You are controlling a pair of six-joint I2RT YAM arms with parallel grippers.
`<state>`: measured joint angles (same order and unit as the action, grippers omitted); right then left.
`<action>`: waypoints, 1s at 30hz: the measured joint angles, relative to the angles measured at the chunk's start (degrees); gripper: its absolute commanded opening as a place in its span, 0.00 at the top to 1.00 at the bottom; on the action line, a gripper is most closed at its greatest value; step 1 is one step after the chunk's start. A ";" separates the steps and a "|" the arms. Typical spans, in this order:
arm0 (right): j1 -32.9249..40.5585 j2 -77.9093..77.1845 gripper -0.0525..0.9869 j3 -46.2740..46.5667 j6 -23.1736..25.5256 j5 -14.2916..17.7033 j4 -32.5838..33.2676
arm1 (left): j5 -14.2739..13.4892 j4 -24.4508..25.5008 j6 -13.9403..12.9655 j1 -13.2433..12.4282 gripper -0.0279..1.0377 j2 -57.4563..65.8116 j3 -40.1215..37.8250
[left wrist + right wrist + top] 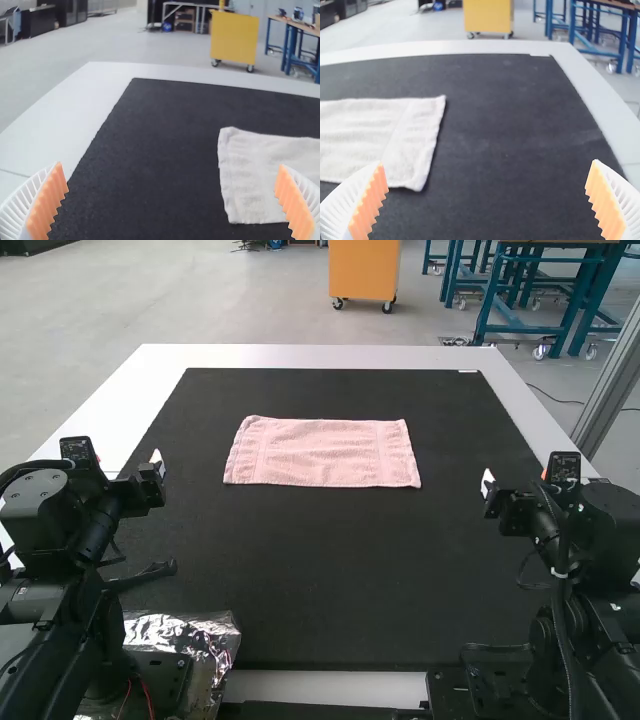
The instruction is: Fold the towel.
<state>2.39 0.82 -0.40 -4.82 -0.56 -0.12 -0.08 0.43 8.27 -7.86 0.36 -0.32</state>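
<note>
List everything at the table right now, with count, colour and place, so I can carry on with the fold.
towel: one, pink, spread flat on the far half of the mat, near the middle
mat: one, black, covering most of the tabletop
table: one, white, under the mat, its border showing around it
foil: one crinkled piece, silver, beside the left arm's base
left arm: one, black, at the table's near left
right arm: one, black, at the near right
left hand: one, white ribbed fingers with orange pads, open and empty, left of the towel
right hand: one, same colours, open and empty, right of the towel
</note>
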 measured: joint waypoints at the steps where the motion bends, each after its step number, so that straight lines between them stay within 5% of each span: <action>1: 0.00 0.00 0.07 0.00 0.00 0.00 0.00 | 0.00 0.00 0.00 -0.02 0.06 0.00 0.00; 22: 0.00 0.00 0.07 0.00 -0.39 0.00 -0.04 | 0.00 -0.02 0.81 -0.02 0.06 0.00 0.00; 26: 0.00 0.00 0.07 0.00 -6.12 0.20 -1.99 | 0.00 -1.20 -0.87 0.00 0.06 0.00 0.02; 30: 0.00 0.00 0.07 0.00 -18.53 0.61 -4.79 | 0.00 -4.09 -5.73 -0.02 0.07 0.00 0.00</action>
<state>2.39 0.82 -0.40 -23.35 0.05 -4.91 -0.08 -3.66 2.55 -7.88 0.36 -0.32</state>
